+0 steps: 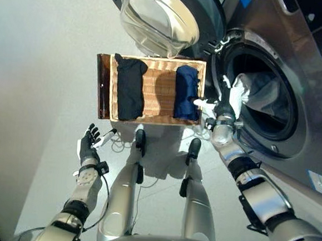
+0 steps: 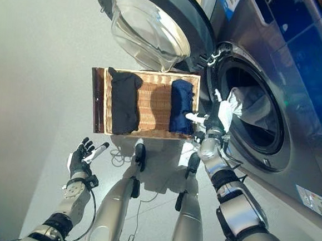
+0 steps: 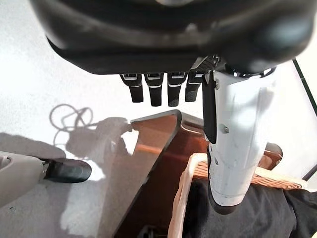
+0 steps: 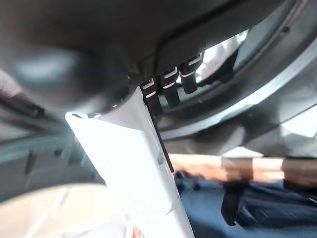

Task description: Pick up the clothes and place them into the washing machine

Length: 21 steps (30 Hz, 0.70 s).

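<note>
Above the floor: left hand (image 1: 88, 142) held spread, empty | wicker basket (image 1: 156, 91): black garment (image 1: 129, 88) left, navy garment (image 1: 186, 92) right | right hand (image 1: 224, 110) at washing machine (image 1: 276, 79) opening, fingers relaxed | white cloth (image 1: 258, 90) inside drum, partly hidden.

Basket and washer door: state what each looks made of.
Basket: woven wicker or rattan, matt tan, judging by its ribbed weave; a dark, glossy wood-like piece sits at one end. Washer door: clear glass or plastic bowl, shiny with reflections, set in a dark, smooth ring.

Eye views look down from head, share wicker basket (image 1: 155, 89); wrist views sit close behind fingers.
</note>
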Motion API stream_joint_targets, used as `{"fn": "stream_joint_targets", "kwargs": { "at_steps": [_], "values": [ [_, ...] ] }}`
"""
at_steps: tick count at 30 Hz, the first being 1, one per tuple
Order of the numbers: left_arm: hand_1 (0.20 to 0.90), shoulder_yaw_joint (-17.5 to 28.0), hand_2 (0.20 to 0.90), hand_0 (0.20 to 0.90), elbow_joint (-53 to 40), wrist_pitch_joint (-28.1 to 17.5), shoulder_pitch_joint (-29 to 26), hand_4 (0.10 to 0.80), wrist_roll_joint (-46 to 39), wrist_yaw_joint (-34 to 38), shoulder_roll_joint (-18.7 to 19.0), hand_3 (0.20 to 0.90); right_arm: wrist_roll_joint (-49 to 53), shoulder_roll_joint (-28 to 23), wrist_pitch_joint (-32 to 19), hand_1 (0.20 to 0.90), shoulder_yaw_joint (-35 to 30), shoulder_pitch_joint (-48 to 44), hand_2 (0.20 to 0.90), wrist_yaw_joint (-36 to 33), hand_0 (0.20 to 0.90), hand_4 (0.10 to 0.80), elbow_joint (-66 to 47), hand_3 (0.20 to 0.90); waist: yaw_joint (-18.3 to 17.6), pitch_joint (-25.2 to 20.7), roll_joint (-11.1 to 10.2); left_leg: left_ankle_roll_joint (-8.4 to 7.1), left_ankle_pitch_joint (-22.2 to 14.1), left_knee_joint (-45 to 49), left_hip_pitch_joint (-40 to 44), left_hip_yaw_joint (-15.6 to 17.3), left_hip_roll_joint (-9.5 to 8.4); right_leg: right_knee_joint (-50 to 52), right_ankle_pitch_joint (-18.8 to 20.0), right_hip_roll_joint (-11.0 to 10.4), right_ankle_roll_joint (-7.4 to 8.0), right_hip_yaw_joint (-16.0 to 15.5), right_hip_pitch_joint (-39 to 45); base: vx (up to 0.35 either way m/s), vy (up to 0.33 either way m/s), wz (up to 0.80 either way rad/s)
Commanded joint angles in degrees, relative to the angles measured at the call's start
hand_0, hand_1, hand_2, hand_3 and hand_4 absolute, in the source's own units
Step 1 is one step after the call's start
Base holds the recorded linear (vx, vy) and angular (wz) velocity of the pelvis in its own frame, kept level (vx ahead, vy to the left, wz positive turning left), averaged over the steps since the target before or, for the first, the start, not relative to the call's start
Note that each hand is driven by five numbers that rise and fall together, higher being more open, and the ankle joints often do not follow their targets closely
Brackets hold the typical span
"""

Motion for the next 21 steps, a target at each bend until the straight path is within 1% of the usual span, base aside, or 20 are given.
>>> {"fn": "stream_joint_targets", "kwargs": {
  "at_steps": [1,2,3,4,5,6,7,10,11,13,14,17,21],
  "values": [
    [0.9,-0.5,0.9,0.9,-5.9,-3.6,2.3,0.8,-1.0,-0.4,3.7,0.9,1.9,-6.2,-3.7,0.9,-1.0,-7.0,0.9,-0.2,0.9,0.8,-2.3,0.9,2.4,1.0,4.4,-3.41,4.1,-11.2,5.8,-1.0,-0.68,4.2,-3.5,0.7,0.78,0.7,3.1,0.0,0.0,0.0],
    [0.9,-0.6,0.9,0.9,-7.2,-3.7,2.7,0.8,-1.5,-1.0,4.1,0.9,3.1,-7.3,-3.4,0.9,-0.9,-8.6,0.9,0.7,0.9,0.8,-1.3,0.9,2.6,1.1,4.6,-3.41,4.2,-11.2,5.3,-1.1,-0.74,4.1,-3.3,0.7,0.78,0.8,2.6,-0.004,-0.006,0.03],
    [0.9,-0.6,0.9,0.9,-7.2,-3.7,2.7,0.8,-1.5,-1.0,4.1,0.9,3.1,-7.3,-3.4,0.9,-0.9,-8.6,0.9,0.7,0.9,0.8,-1.3,0.9,2.6,1.3,4.6,-3.41,4.1,-11.2,5.5,-1.0,-0.75,4.2,-3.4,0.7,0.79,0.8,2.8,-0.023,-0.02,0.03],
    [0.9,-0.9,0.9,0.9,-8.3,-3.6,3.1,0.8,-1.8,-1.7,4.9,0.9,4.8,-8.9,-3.1,0.9,-0.7,-11.0,0.9,2.5,0.9,0.8,1.3,0.9,2.9,1.5,5.0,-3.43,4.3,-11.2,5.0,-1.1,-0.89,4.4,-3.4,0.7,0.79,0.8,2.4,0.0,0.0,0.0],
    [0.9,-0.9,0.9,0.9,-8.3,-3.6,3.1,0.8,-1.8,-1.7,4.9,0.9,4.8,-8.9,-3.1,0.9,-0.6,-11.0,0.9,2.5,0.9,0.8,1.4,0.9,2.9,1.6,5.0,-3.43,4.3,-11.2,5.0,-1.1,-0.88,4.4,-3.4,0.7,0.79,0.8,2.4,-0.031,-0.035,0.03],
    [0.9,-1.1,0.9,0.9,-9.5,-3.5,3.6,0.8,-2.5,-2.5,5.4,0.9,6.8,-10.7,-2.9,0.9,-0.6,-13.8,0.9,4.1,0.9,0.8,4.1,0.9,3.3,1.8,5.3,-3.48,4.5,-11.2,4.6,-1.2,-0.91,4.5,-3.4,0.6,0.79,0.6,1.9,0.0,0.0,0.0],
    [0.9,-1.1,0.9,0.9,-9.5,-3.5,3.6,0.8,-2.5,-2.5,5.4,0.9,6.8,-10.7,-2.9,0.9,-0.6,-13.8,0.9,4.1,0.9,0.8,4.1,0.9,3.3,1.8,5.3,-3.48,4.5,-11.2,4.6,-1.2,-0.91,4.5,-3.4,0.6,0.79,0.6,1.9,-0.021,-0.027,0.04],
    [0.9,-1.5,0.9,0.9,-11.0,-3.5,4.1,0.8,-3.4,-3.6,6.1,0.9,10.9,-13.2,-2.5,0.9,-0.7,-18.7,0.9,6.9,0.9,0.8,10.6,0.9,3.9,2.2,5.9,-3.48,4.6,-11.2,4.1,-1.3,-0.86,4.8,-3.4,0.6,0.89,0.4,1.2,-0.02,-0.011,0.06],
    [0.9,-1.4,0.9,0.9,-11.0,-3.5,4.0,0.8,-3.4,-3.6,6.1,0.9,10.9,-13.2,-2.5,0.9,-0.7,-18.7,0.9,7.0,0.9,0.8,10.7,0.9,3.9,2.3,5.9,-3.48,4.6,-11.2,4.1,-1.3,-0.86,4.8,-3.4,0.6,0.89,0.4,1.2,-0.023,-0.005,0.05],
    [0.9,-1.5,0.9,0.9,-11.7,-3.3,4.0,0.8,-3.7,-4.5,6.3,0.9,12.4,-15.3,-1.9,0.9,-0.1,-22.0,0.9,9.1,0.9,0.8,14.9,0.9,4.3,2.5,6.3,-3.46,4.7,-11.2,3.8,-1.4,-0.89,5.1,-3.5,0.5,0.94,0.4,0.6,-0.011,-0.006,0.02],
    [0.9,-1.5,0.9,0.9,-11.7,-3.3,4.0,0.8,-3.7,-4.5,6.3,0.9,12.4,-15.3,-1.9,0.9,-0.1,-22.0,0.9,9.1,0.9,0.8,14.9,0.9,4.3,2.5,6.3,-3.46,4.7,-11.2,3.8,-1.4,-0.89,5.1,-3.5,0.5,0.94,0.4,0.6,0.0,0.0,0.0],
    [0.9,-1.3,0.9,0.9,-12.7,-3.1,4.4,0.8,-4.0,-5.2,6.5,0.9,13.1,-17.5,-1.4,0.9,0.3,-24.3,0.9,10.9,0.9,0.8,18.2,0.9,4.9,2.8,6.8,-3.47,4.7,-11.2,3.6,-1.4,-0.94,5.4,-3.6,0.5,1.04,0.4,0.1,0.0,0.0,0.0],
    [0.9,-1.1,0.9,0.9,-12.7,-2.8,4.2,0.8,-3.6,-5.7,6.5,0.9,12.7,-18.1,-1.2,0.9,1.2,-24.9,0.9,12.5,0.9,0.8,18.7,0.9,5.0,2.9,7.0,-3.49,4.9,-11.2,3.3,-1.4,-0.95,5.5,-3.6,0.5,1.08,0.5,-0.3,0.0,0.0,0.0]
  ]
}}
